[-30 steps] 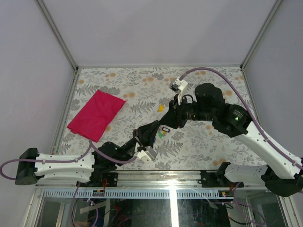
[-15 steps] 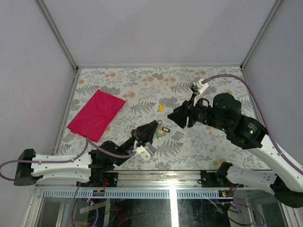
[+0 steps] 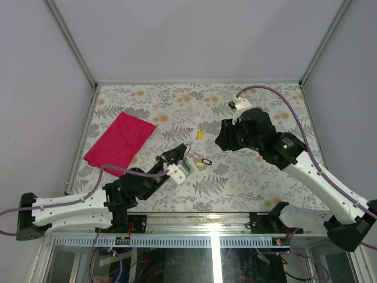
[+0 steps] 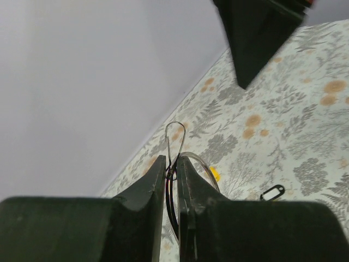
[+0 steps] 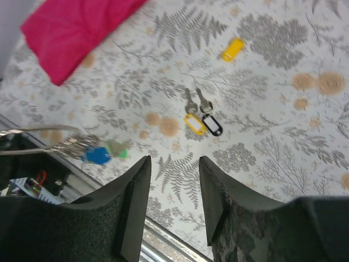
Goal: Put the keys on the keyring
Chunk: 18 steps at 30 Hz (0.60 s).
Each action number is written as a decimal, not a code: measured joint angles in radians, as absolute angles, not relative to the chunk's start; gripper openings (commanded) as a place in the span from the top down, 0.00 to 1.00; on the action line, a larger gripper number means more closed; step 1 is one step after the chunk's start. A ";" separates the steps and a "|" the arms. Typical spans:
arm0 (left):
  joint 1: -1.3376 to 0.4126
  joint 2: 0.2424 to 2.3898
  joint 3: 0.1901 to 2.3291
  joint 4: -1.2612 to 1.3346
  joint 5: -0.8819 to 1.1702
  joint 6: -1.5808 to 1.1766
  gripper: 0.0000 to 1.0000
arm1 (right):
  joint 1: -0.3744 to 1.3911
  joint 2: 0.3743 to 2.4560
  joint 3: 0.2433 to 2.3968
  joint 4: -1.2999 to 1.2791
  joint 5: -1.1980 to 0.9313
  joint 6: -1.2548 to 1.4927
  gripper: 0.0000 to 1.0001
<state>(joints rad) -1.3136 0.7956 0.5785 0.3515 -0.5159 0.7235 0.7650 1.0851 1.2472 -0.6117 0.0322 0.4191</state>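
Observation:
My left gripper [image 3: 180, 152] is shut on the keyring [image 4: 204, 164], a thin silver wire ring held above the table. Keys with a blue tag [image 5: 97, 155] and a green tag [image 5: 121, 152] hang from it. Two more keys lie on the table, one with a yellow tag [image 5: 194, 123] and one with a black tag [image 5: 212, 126]; the black one also shows in the top view [image 3: 206, 160]. My right gripper [image 3: 221, 141] is open and empty, raised above the table to the right of the ring.
A loose yellow tag [image 3: 200, 134] lies on the floral table cover behind the keys. A red cloth [image 3: 120, 142] lies at the left. The table's near metal edge [image 5: 174, 245] runs across the lower left of my right wrist view.
My right gripper has pulled back from the left gripper, to the right and down. My left gripper has shifted a little left and away with the ring.

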 measured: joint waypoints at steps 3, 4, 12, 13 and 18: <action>-1.262 0.754 0.579 0.310 -0.504 0.684 1.00 | 0.723 1.135 1.204 -0.604 0.015 0.426 0.52; -1.247 0.741 0.579 0.297 -0.500 0.670 1.00 | 0.714 1.153 1.182 -0.594 0.005 0.427 0.52; -1.209 0.751 0.584 0.180 -0.494 0.574 1.00 | 0.666 1.377 1.089 -0.508 -0.135 0.408 0.55; -1.209 0.761 0.590 0.159 -0.496 0.560 1.00 | 0.660 1.411 1.089 -0.491 -0.154 0.403 0.56; -1.208 0.814 0.633 0.072 -0.500 0.503 1.00 | 0.630 1.562 1.093 -0.405 -0.232 0.385 0.59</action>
